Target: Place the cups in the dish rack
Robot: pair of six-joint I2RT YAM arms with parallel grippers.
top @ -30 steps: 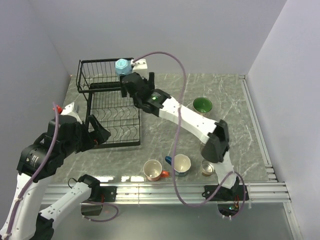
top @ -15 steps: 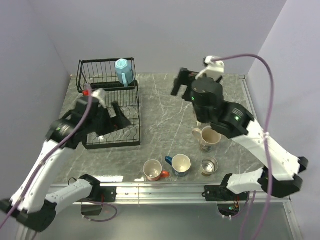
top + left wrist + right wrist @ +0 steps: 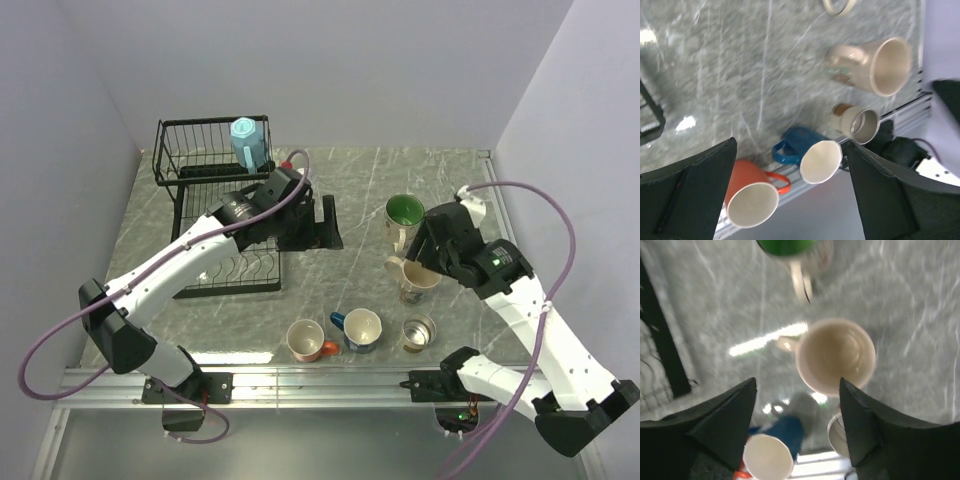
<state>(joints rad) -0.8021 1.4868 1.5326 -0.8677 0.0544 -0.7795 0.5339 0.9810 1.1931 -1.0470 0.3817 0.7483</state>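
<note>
My right pincer (image 3: pixel 797 381) stands wide, the cream mug (image 3: pixel 836 356) directly beneath its gap; my left pincer (image 3: pixel 791 144) stands wide, empty.

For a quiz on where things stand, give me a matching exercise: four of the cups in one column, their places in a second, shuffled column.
1 light blue cup
2 orange-red cup
3 metal cup
4 green-lined cup

A rightmost in the row at the table's near edge
B in the dish rack's upper basket
C on the table, behind the cream mug
D leftmost in that near row

Pairs: 1-B, 2-D, 3-A, 4-C
</note>
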